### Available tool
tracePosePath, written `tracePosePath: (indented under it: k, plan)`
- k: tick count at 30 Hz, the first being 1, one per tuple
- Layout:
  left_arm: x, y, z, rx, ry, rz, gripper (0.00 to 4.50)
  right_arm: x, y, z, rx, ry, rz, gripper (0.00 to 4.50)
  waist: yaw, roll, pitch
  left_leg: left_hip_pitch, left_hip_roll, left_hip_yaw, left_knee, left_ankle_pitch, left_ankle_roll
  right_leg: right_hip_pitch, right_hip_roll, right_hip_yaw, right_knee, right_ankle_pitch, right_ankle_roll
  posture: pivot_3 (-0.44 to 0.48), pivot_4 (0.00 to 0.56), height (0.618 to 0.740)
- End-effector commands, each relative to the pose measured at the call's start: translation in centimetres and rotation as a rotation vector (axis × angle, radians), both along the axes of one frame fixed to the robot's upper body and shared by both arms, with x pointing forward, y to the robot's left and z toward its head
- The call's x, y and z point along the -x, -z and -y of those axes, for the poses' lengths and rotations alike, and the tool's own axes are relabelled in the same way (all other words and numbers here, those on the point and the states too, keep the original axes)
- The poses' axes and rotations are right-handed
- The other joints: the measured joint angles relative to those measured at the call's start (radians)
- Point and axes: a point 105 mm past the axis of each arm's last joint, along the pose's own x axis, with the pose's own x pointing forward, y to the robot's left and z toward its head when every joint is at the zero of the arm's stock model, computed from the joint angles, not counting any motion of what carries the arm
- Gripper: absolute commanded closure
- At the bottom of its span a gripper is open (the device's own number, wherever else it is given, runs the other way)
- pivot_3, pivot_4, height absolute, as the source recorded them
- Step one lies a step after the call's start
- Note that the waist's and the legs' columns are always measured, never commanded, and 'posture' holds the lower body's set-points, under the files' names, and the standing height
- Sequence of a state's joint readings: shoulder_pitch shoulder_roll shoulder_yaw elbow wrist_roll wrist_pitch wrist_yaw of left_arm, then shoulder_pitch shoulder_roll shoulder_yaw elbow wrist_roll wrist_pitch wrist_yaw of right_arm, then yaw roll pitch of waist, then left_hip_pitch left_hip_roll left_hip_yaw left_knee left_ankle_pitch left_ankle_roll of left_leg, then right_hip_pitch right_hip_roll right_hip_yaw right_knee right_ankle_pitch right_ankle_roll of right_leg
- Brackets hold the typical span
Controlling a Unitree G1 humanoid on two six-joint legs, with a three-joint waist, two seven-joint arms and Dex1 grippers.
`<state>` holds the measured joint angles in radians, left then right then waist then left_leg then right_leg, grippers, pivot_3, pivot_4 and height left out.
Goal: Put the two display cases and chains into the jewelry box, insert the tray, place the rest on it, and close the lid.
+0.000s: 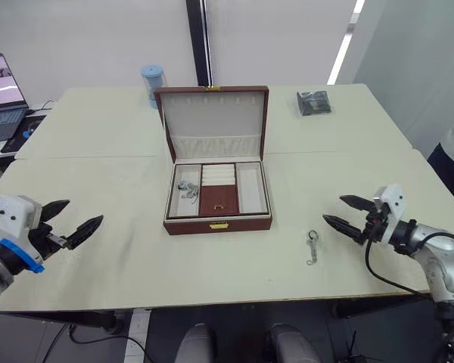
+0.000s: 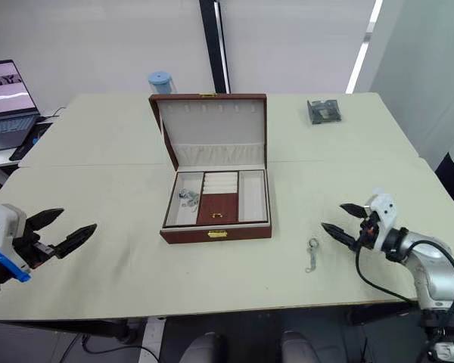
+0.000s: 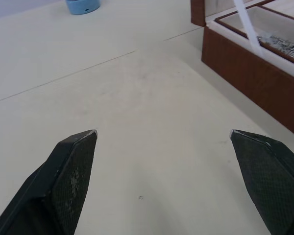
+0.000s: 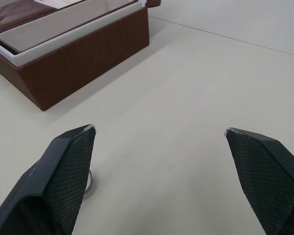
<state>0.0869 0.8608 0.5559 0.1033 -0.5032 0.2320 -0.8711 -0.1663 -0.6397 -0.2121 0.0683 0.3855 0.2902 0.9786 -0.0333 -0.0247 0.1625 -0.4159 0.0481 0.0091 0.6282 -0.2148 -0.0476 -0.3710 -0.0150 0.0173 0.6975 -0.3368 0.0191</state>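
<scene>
Tray is seated in the open reddish-brown jewelry box (image 1: 218, 198) at desk centre. We see a thin silver chain (image 1: 312, 246) lying near-right. Right hand (image 1: 346, 215) and left hand (image 1: 69, 221) are wide open, empty. Next: right hand descends on chain.

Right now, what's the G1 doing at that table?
Nothing is being handled. Both end effectors hover open over the table: the left end effector to the left of the jewelry box, the right end effector to its right. The lid stands open, the tray is seated inside, and some chain pieces lie in its left compartment. One chain lies on the table near the right end effector, and a display case sits at the far right.
</scene>
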Motion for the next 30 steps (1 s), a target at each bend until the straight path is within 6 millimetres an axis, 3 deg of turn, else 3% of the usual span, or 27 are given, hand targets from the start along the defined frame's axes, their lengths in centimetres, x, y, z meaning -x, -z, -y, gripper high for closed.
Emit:
tracePosePath:
  k: [1, 11, 19, 26, 30]
  plan:
    - [-0.1, -1.1, -0.9, -0.03, -0.005, 0.023, 0.0, 0.3, -1.4, 1.4, 0.008, 0.04, 0.062, 0.02, 0.0, 0.0, 0.0, 0.0, 0.0, 0.0, 0.0, 0.0, 0.0, 0.0, 0.0, 0.0, 0.0, 0.0, 0.0, 0.0, 0.15, 0.74]
    - [-0.3, -0.6, -0.7, -0.029, 0.007, 0.021, 0.0, 0.8, -0.7, 2.7, 0.031, 0.09, 0.058, 0.02, 0.002, 0.0, 0.0, 0.0, 0.0, 0.0, 0.0, 0.0, 0.0, 0.0, -0.001, 0.0, 0.0, 0.0, 0.0, 0.0, 0.15, 0.74]
    - [0.0, 0.2, 0.3, -0.027, 0.043, 0.003, 0.0, 1.2, -0.8, 2.3, 0.01, 0.089, 0.074, 0.02, 0.003, 0.0, 0.0, 0.0, 0.0, 0.0, 0.0, 0.0, 0.0, 0.0, -0.001, 0.0, 0.0, 0.0, 0.0, 0.0, 0.15, 0.74]
    - [0.5, 1.8, 4.8, -0.016, 0.206, -0.026, 0.0, 2.4, -1.4, -0.5, -0.093, 0.109, 0.124, 0.02, 0.004, 0.0, 0.0, 0.0, 0.0, -0.001, 0.0, 0.0, 0.0, 0.001, -0.001, 0.0, 0.0, 0.0, 0.0, 0.0, 0.15, 0.74]
    - [1.3, 3.0, 9.0, -0.014, 0.351, -0.068, 0.0, 3.8, -1.2, -2.7, -0.107, 0.092, 0.137, 0.02, 0.004, 0.0, 0.0, 0.0, -0.001, -0.001, 0.0, 0.0, 0.0, 0.001, -0.002, 0.0, 0.0, 0.0, 0.0, 0.0, 0.15, 0.74]
